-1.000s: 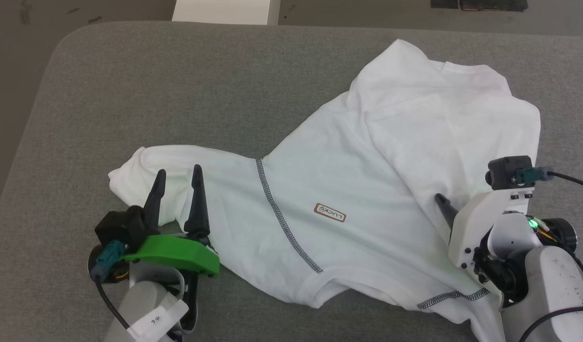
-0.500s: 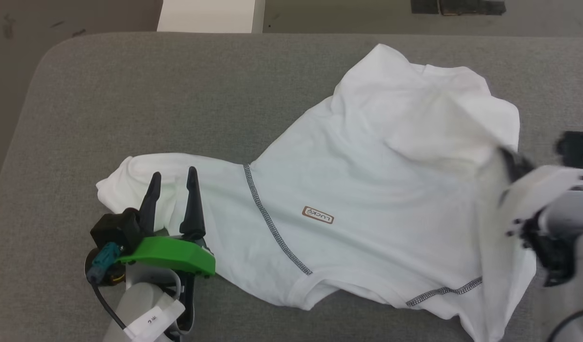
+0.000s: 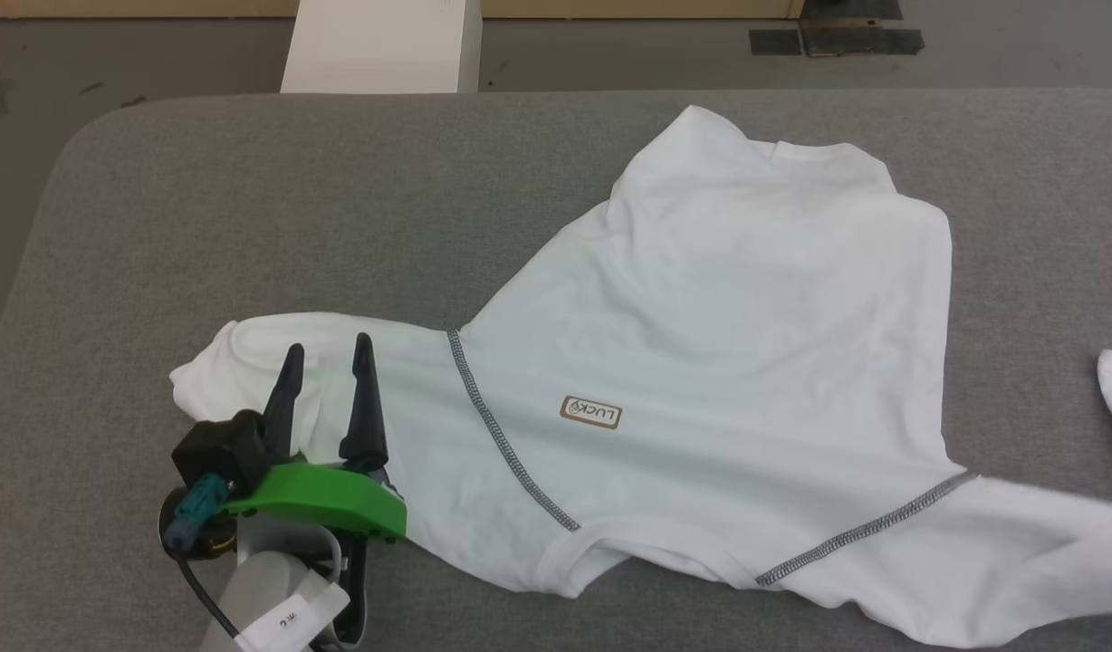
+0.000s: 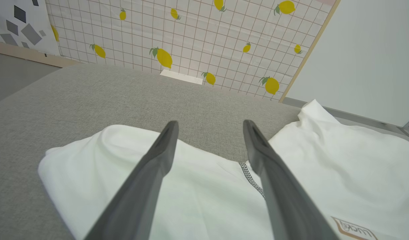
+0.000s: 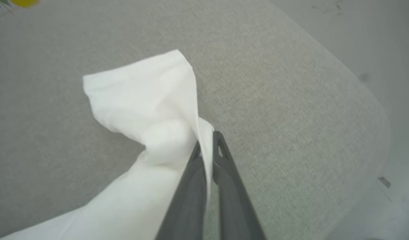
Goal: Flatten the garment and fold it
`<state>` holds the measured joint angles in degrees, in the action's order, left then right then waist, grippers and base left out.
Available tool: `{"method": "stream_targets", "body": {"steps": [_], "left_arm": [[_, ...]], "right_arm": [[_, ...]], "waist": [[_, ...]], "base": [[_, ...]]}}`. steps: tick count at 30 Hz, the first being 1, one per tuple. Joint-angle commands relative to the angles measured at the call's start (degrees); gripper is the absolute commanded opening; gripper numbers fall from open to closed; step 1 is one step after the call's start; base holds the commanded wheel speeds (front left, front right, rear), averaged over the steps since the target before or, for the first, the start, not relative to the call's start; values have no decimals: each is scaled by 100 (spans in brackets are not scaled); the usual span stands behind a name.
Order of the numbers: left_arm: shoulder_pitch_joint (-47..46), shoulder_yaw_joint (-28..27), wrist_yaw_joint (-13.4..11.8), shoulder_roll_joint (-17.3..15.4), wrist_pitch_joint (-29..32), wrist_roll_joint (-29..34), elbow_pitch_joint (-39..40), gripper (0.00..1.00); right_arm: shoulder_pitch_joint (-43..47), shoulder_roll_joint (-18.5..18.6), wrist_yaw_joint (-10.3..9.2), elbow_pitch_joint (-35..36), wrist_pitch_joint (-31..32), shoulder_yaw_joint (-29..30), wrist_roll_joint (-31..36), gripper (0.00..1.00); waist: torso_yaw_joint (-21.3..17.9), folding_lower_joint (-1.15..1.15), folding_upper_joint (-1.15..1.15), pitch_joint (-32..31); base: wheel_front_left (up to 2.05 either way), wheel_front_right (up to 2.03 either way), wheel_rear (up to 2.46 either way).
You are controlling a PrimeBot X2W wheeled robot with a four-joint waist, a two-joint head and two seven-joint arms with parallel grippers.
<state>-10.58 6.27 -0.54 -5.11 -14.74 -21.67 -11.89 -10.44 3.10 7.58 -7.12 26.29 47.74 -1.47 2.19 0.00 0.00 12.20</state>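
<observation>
Right gripper (image 5: 207, 141) pinched tight on a fold of the garment (image 5: 141, 100), cloth bunching just past its tips. Left gripper (image 3: 328, 349) spread wide above the other sleeve, shirt body beside it on the grey table (image 3: 248, 199).

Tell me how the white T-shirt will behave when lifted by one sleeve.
Probably floppy: the garment droops in soft folds from the shut right gripper. Likely light, since a thin pinch of cloth carries the sleeve. It would probably drag, not slide freely, on the grey fabric tabletop, so it may bunch.
</observation>
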Motion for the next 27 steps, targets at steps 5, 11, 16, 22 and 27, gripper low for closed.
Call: {"method": "stream_targets", "body": {"steps": [5, 11, 16, 22, 27], "left_arm": [[87, 22, 67, -28, -26, 88, -27, 100], [193, 87, 51, -21, -26, 123, 53, 100], [242, 127, 24, -29, -24, 136, 191, 100], [103, 203, 15, -20, 4, 150, 352, 100], [-58, 258, 12, -3, -1, 173, 444, 100]], "right_arm": [[351, -21, -9, -343, 163, 10, -35, 100], [445, -22, -9, 558, -737, -317, -195, 100], [382, -22, -9, 1249, -1304, -1607, -641, 100], [-112, -3, -9, 738, -1011, -2815, -753, 100], [-882, 197, -9, -394, -202, -3054, -668, 100]], "waist": [[-38, 0, 0, -123], [-43, 0, 0, -250], [-31, 0, 0, -239], [129, 0, 0, 53], [316, 0, 0, 372]], "base": [[0, 0, 0], [0, 0, 0], [0, 0, 0], [0, 0, 0], [0, 0, 0]]}}
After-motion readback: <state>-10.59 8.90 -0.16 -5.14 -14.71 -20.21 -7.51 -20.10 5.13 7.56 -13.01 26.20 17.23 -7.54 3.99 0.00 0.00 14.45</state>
